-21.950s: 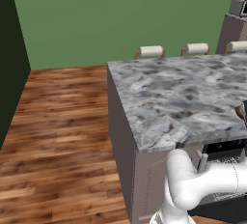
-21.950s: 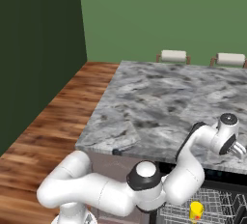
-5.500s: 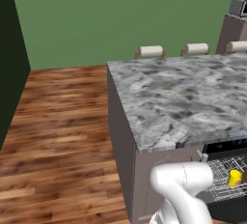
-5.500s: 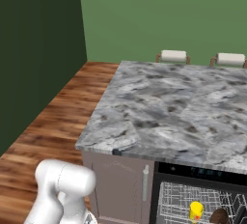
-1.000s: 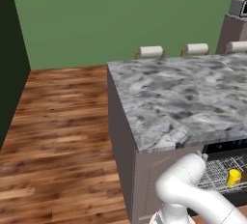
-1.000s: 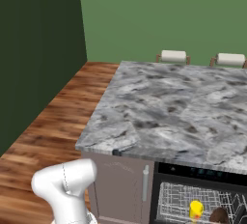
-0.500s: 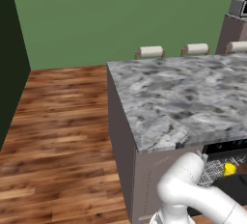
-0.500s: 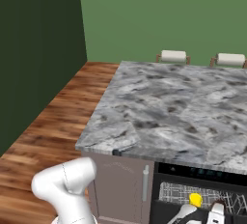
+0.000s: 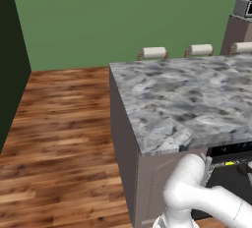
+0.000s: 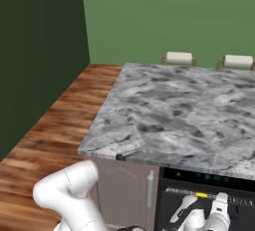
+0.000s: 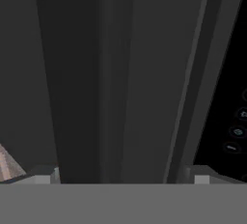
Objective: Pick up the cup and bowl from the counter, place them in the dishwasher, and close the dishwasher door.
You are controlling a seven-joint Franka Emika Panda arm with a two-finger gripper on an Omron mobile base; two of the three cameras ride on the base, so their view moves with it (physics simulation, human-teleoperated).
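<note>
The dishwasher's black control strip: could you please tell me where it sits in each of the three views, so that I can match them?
Left base view: control strip at the right edge, just under the counter lip.
Right base view: lower right, under the counter's front edge.
Hand view: along the right edge, with small pale icons.
Shared landmark: the dishwasher door, the dark panel adjoining the strip, below it in both base views, left of it in the hand view.
</note>
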